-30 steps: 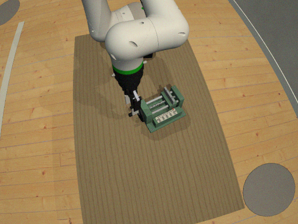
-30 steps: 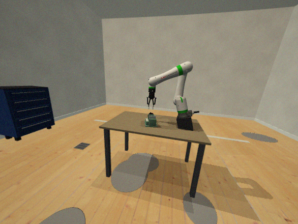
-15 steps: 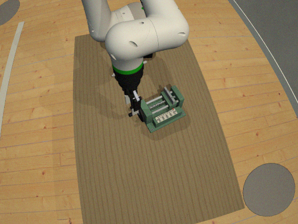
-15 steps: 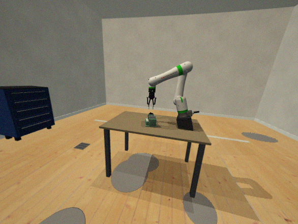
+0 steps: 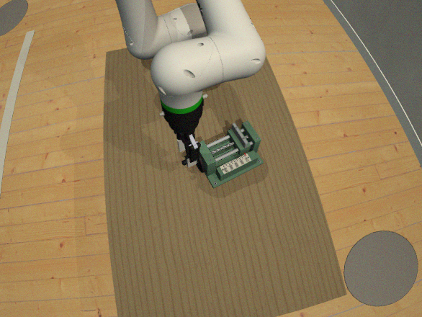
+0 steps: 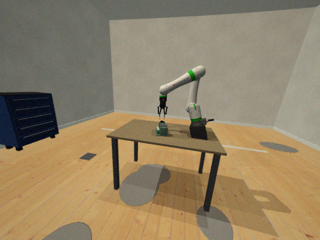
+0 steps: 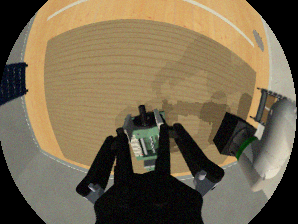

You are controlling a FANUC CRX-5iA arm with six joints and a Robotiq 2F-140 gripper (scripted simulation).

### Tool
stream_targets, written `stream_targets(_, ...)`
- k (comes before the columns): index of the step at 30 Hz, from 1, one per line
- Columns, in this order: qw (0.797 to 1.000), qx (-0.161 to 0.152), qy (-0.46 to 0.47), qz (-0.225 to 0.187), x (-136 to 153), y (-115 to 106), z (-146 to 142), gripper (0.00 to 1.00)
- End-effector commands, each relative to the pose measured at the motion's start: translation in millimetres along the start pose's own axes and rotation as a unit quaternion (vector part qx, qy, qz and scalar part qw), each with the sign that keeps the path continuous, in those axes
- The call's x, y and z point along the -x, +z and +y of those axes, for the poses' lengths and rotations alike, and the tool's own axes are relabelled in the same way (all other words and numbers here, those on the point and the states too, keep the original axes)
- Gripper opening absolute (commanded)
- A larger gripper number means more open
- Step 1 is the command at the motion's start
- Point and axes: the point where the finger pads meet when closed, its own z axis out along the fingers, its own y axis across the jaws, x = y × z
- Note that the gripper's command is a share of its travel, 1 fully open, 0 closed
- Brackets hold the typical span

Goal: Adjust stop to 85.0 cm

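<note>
The green stop device (image 5: 207,158) (image 6: 164,131) (image 7: 146,134) stands on the table. Its carriage with a grey plate (image 5: 240,135) sits on two rods near the end away from the handwheel. A small red mark (image 5: 245,154) shows near that end of the pale scale (image 5: 234,164) (image 7: 135,148); the figures are too small to read. The black handwheel (image 5: 201,166) (image 6: 162,121) is partly hidden; its handle (image 7: 142,109) sticks out from the device. My gripper (image 5: 186,155) (image 6: 162,118) (image 7: 143,117) is partly open and empty, pointing down above the handwheel, with a gap below the fingertips.
The brown table top (image 5: 216,252) (image 6: 136,128) (image 7: 100,65) carries the device and the arm's dark base (image 6: 198,132) (image 7: 231,134). The arm (image 5: 201,61) (image 6: 177,80) reaches over from the base. A blue drawer cabinet (image 6: 30,117) (image 7: 14,82) stands away from the table.
</note>
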Motion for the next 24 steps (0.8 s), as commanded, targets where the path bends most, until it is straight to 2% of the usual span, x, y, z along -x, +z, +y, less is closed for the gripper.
stream_targets(1, 1.0, 0.0, 0.0, 0.0, -0.2, 4.1, -0.5, 0.33)
stream_targets(12, 1.0, 0.0, 0.0, 0.0, -0.2, 36.5, -0.5, 0.33)
stream_targets(24, 1.0, 0.0, 0.0, 0.0, -0.2, 40.5, -0.5, 0.33)
